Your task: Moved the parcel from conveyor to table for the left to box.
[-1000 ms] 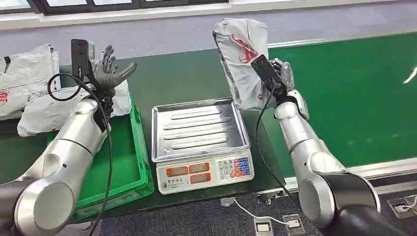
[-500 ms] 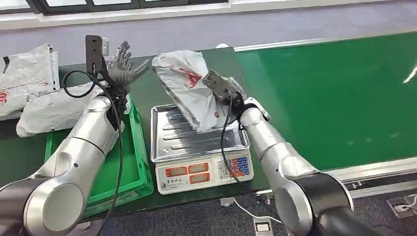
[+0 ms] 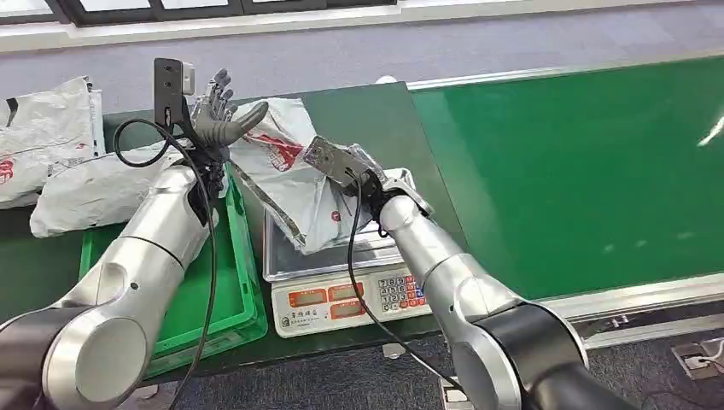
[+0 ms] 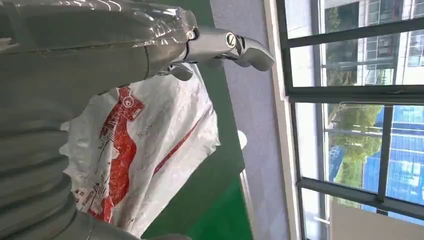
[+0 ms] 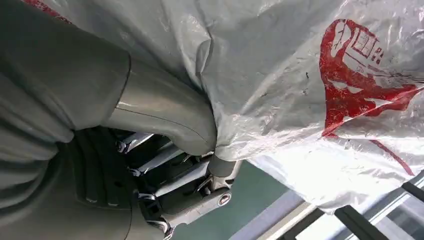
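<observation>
My right hand grips the parcel, a grey plastic bag with red print, thumb pressed into its wrinkled skin. The parcel hangs tilted above the scale, its low corner over the steel pan at about four o'clock from my left hand. My left hand is raised with fingers spread, grasping nothing; the parcel's upper edge lies just beside its thumb, though I cannot tell whether they touch. Below my left arm sits the green crate. More grey bags lie at nine o'clock from that hand. The green conveyor stretches off toward three o'clock.
</observation>
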`<state>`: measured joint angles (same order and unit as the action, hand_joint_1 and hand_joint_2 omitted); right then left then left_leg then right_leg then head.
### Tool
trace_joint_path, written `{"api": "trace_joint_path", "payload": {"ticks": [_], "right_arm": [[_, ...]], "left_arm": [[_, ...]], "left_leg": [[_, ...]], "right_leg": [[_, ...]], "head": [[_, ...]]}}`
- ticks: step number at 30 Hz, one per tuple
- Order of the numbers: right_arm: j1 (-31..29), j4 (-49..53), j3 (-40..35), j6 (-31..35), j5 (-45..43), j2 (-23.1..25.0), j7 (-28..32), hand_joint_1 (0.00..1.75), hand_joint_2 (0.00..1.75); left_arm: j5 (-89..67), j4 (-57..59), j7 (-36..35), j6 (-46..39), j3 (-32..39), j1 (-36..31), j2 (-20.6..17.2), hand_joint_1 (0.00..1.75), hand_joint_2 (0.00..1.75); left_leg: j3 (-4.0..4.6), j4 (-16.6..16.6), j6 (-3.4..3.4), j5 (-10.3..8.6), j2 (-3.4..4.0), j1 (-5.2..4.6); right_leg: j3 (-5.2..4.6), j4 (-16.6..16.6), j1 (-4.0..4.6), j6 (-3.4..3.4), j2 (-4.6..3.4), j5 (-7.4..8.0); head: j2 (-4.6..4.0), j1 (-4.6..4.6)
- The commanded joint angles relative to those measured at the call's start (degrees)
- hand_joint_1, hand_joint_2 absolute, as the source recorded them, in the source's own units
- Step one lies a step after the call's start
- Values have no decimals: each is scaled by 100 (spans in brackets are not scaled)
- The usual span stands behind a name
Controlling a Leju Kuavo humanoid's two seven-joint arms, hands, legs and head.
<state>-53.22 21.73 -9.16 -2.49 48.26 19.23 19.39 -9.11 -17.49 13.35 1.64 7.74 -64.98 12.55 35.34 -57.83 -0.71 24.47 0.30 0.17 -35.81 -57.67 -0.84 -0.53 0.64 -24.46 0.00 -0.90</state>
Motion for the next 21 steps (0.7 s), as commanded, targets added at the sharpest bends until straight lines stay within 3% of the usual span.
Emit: {"api": "trace_joint_path", "payload": {"ticks": [1, 10, 11, 12, 21], "right_arm": [[-320, -383, -399, -28, -8, -55, -19, 175, 175], [-296, -375, -528, -60, -240, -131, -45, 175, 175], [-299, -371, -559, -11, -259, -145, -111, 56, 175], [-291, -358, -514, 66, -307, -148, -161, 0, 175], [-341, -385, -565, 160, -464, -249, -296, 0, 175]], "left_arm": [[5, 374, -44, 8, -282, -318, -58, 0, 175], [36, 382, -77, -24, -311, -262, -86, 0, 175], [34, 383, -76, -28, -325, -249, -100, 0, 175], [42, 385, -82, -31, -318, -239, -115, 0, 175], [62, 388, -101, -49, -337, -174, -159, 0, 175]], "left_leg": [[-5, -4, -1, 6, -1, 5], [-6, -1, 1, 3, -2, 3], [-14, -1, 1, 7, -2, 5], [-7, -1, 1, 4, -1, 3], [-10, 1, 1, 4, -3, 3]], "right_leg": [[7, 0, 6, 4, -4, -4], [7, 2, 6, 2, -3, -2], [17, 5, 8, 3, -5, -5], [8, 3, 7, 2, -4, -2], [11, 4, 6, 2, -2, -3]], "head": [[0, 0], [0, 0], [0, 0], [0, 0], [0, 0]]}}
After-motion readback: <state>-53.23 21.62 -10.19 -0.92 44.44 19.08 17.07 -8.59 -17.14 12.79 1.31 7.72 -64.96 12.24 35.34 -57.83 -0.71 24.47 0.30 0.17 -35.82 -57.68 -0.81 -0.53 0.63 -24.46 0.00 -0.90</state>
